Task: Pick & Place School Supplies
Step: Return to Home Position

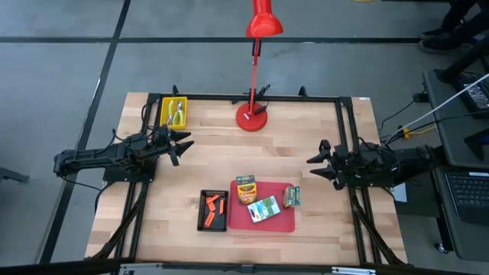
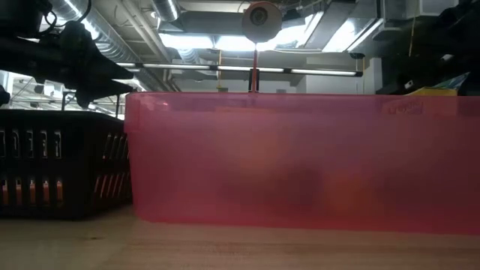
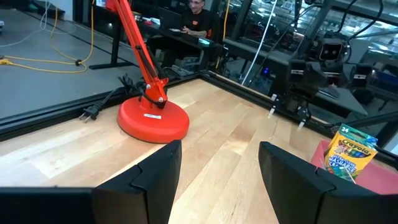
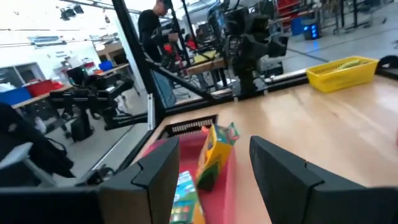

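Note:
Three yellow-green crayon boxes (image 1: 245, 189) (image 1: 264, 208) (image 1: 292, 196) sit in the red tray (image 1: 279, 223) near the table's front. Short orange sticks (image 1: 214, 205) lie in the black tray (image 1: 203, 221) to its left. The yellow-green scissors-like tool (image 1: 177, 114) lies in the yellow tray (image 1: 165, 107) at the far left. My left gripper (image 1: 183, 143) (image 3: 217, 174) hangs open over the table's left side, pointing right. At the right side my right gripper (image 1: 312, 166) (image 4: 211, 174) stands open, pointing left toward a crayon box (image 4: 217, 149). Neither holds anything.
A red desk lamp stands on its round base (image 1: 251, 116) (image 3: 153, 119) at the far middle, its head (image 1: 263, 23) beyond the far edge. Black rails (image 1: 344, 130) frame the table. Bare wood lies between the two grippers. People show in the room behind.

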`<state>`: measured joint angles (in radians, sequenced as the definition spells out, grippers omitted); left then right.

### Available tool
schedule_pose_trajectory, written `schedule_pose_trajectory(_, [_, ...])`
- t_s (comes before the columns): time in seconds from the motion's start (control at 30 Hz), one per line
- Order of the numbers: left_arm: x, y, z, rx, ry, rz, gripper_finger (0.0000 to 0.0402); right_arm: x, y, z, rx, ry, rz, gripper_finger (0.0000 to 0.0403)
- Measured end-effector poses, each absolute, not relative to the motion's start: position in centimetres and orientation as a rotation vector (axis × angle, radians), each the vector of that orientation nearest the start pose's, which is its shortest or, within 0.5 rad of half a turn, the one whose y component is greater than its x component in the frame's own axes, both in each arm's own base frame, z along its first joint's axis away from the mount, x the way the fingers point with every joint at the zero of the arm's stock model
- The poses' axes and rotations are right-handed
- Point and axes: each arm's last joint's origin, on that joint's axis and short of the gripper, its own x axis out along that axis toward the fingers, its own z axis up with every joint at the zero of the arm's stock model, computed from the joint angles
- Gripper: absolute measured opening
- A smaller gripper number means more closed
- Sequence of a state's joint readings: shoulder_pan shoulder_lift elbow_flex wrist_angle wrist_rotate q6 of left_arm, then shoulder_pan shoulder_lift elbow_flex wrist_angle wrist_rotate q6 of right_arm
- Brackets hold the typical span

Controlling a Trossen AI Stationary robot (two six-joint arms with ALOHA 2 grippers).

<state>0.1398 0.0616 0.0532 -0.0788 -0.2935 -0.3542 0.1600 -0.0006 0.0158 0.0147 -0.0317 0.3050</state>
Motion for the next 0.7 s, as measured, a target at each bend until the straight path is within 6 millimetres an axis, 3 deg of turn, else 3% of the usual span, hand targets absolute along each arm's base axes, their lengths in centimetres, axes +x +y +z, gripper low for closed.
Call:
schedule_pose_trajectory(0.23, [9.5, 2.18, 16.94, -0.342, 0.01, 0.444, 0.0212, 9.57, 1.37, 17.01, 0.226, -0.013, 0.141, 0.0199])
schedule_pose_trajectory(0.7, [9.5, 2.18, 16.94, -0.342, 0.01, 0.444, 0.0212, 9.57, 1.36, 17.01, 0.228, -0.013, 0.135, 0.0199])
